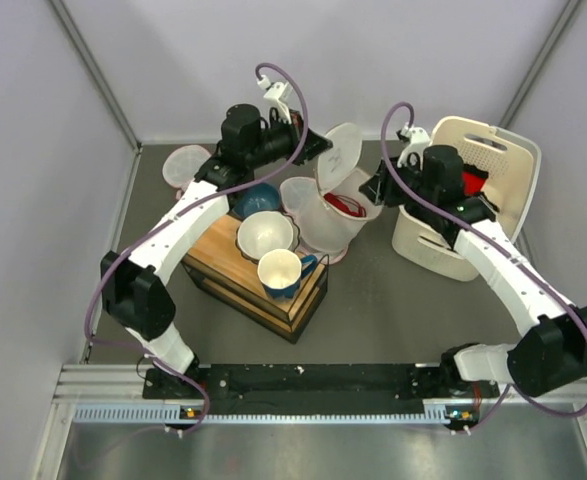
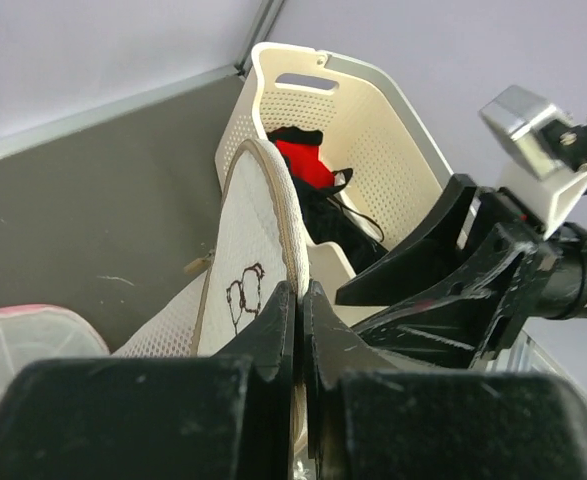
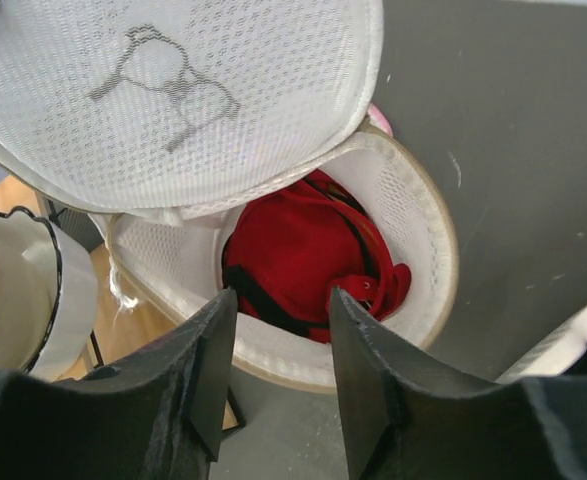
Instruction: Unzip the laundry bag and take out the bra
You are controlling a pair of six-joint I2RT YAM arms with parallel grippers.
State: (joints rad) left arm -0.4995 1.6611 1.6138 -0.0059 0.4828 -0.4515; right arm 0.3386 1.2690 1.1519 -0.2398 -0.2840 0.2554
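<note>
Though open, laundry bag around bra.

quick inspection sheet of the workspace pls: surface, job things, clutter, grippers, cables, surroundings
surface: dark grey table, faint scuffs
job's things: laundry bag unzipped, flap raised; bra inside
clutter: wooden rack with bowls and mug; cream basket holding clothes; pink-trimmed mesh bag
grippers: left gripper shut on the bag's flap; right gripper open at its mouth
cables: purple cables loop along both arms
surroundings: pale walls, nothing else seen
</note>
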